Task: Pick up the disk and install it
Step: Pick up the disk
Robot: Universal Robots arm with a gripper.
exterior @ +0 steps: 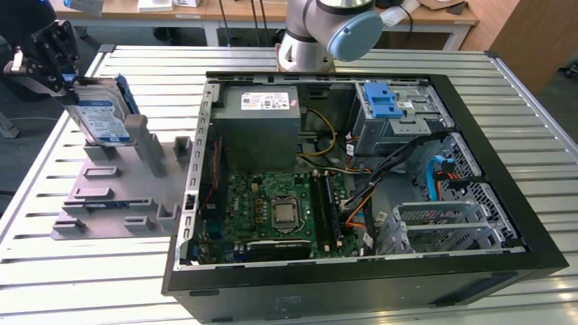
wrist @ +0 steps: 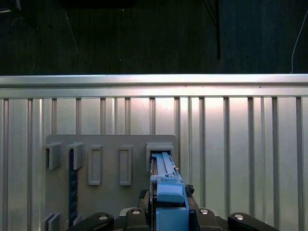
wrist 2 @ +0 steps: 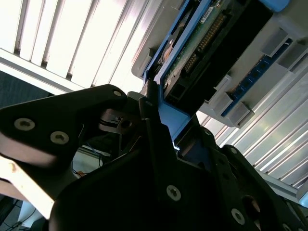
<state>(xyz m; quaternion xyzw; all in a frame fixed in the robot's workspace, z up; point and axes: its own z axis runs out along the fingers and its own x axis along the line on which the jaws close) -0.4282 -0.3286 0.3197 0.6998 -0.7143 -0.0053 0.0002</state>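
Jaws closed on upper edge of disk (exterior: 101, 114); gripper (exterior: 70, 82) pinches its blue carrier frame (wrist 2: 168, 113). Disk upright on edge, lower end at slot of grey rack (exterior: 118, 196) on bench (exterior: 81, 284), to exterior view's left of open computer case (exterior: 361, 291). Rack post (exterior: 137, 135) just beside disk; free space above.

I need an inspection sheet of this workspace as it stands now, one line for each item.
Surface: slatted metal table, carrying a grey holder plate and an open computer case.
Job's things: the disk stands on edge in a slot of the holder plate, outside the case.
Clutter: nothing seen.
Gripper: the gripper is shut on the disk's blue frame at its upper end.
Cables: coloured wires run inside the case.
Surroundings: wooden desks behind the table; the robot arm rises beyond the case.
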